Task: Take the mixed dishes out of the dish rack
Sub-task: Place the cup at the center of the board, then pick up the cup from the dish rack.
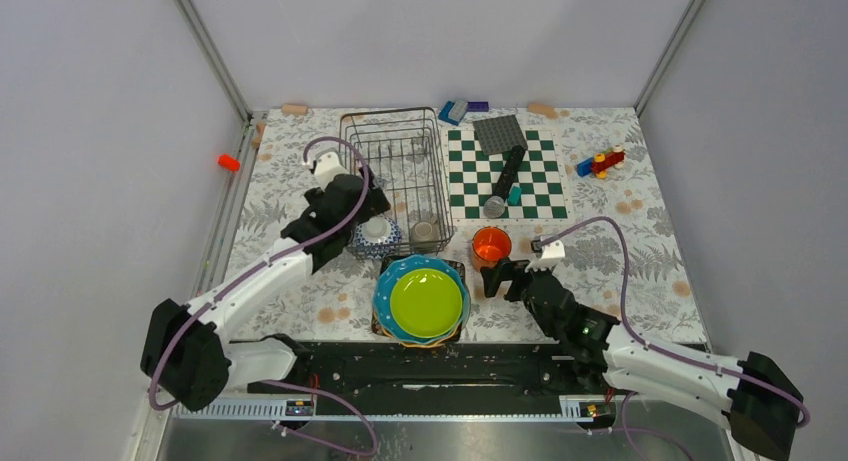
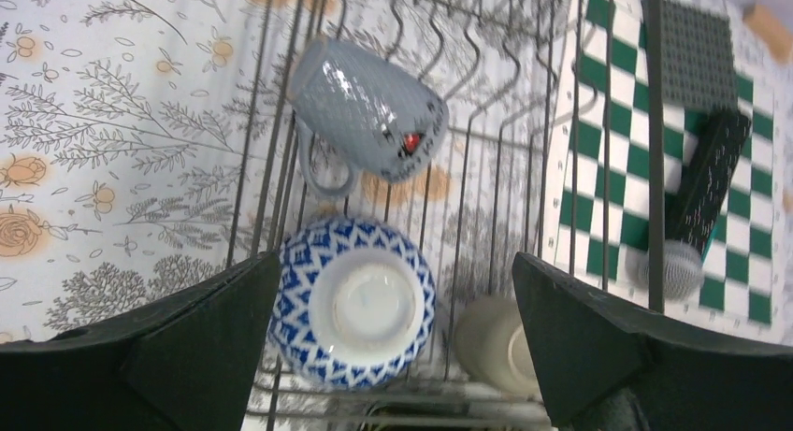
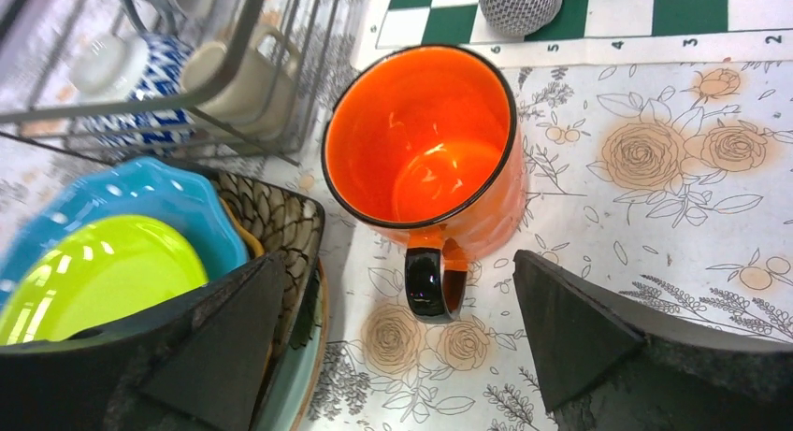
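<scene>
Since the plate stack [image 1: 424, 303], lime green on top, already sits on the bench [image 1: 640, 241] just in front of the dish rack [image 1: 395, 166], I'd call the unload over halfway.

Top view: orange mug [image 1: 491, 245] stands upright on the bench off the rack's near-right corner. Right tool [image 1: 497, 276] sits just short of it. Left tool [image 1: 352, 203] hangs over the rack's near-left corner.

Left wrist: tool spread wide, holding nothing, looking down into the rack. Patterned bowl [image 2: 353, 302] lies apparently base-up at the rack's near end, framed between the fingers. Pale cup [image 2: 496, 342] is upside down beside it, and the grey mug [image 2: 365, 108] on its side further back.

Right wrist: tool released and empty, mug ahead with its handle toward the tool, no contact visible.

Left to do: bowl, cup, grey mug. The bowl looks like the left arm's next pick.
</scene>
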You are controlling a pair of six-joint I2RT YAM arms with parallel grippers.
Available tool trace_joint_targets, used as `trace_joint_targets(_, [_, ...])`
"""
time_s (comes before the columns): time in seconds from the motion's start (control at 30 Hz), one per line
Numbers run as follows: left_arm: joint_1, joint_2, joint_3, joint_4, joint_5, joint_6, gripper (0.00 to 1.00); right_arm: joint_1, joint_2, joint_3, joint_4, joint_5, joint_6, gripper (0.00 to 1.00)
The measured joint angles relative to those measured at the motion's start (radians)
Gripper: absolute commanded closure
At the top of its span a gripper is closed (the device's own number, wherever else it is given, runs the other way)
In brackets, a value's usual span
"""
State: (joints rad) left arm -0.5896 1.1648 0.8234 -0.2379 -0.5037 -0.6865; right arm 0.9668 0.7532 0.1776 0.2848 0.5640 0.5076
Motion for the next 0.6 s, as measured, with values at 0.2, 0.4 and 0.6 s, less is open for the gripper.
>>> trace_joint_targets(0.2, [0.098,0.136,0.085,0.009,0.006,-0.151,0.01,0.0,-0.21,-0.033,-0.079,0.039,0.049,0.01])
trace_joint_targets(0.4, [0.134,0.233,0.1,0.039,0.009,-0.33,0.01,0.0,-0.307,-0.039,-0.155,0.076,0.072,0.0])
trace_joint_targets(0.6, [0.145,0.349,0.174,0.021,-0.016,-0.462,0.01,0.0,-0.307,-0.039,-0.196,0.089,0.077,0.0])
